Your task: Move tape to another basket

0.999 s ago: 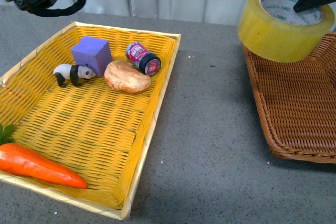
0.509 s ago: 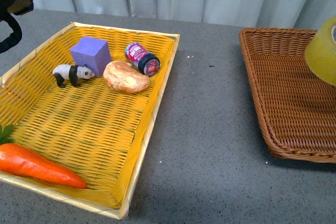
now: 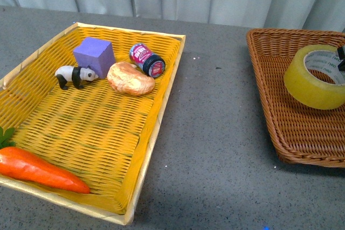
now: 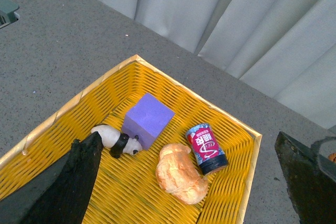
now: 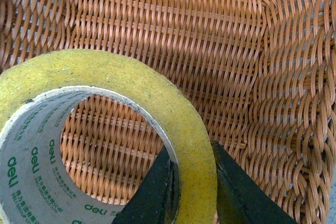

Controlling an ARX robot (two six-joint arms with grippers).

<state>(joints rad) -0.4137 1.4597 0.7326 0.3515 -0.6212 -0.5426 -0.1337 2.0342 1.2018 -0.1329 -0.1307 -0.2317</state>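
Tape (image 3: pixel 310 84) down in basket (image 3: pixel 285 117); right gripper (image 5: pixel 190 153) clamps its wall, release left. Left gripper (image 4: pixel 188 142) wide open, empty.

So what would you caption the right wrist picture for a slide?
Right end effector pinching the wall of the tape roll, with the brown wicker basket beneath.

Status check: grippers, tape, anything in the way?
Left fingers open above yellow tray. Right fingers shut on tape wall. Tape inside brown basket, not released. No obstruction seen.
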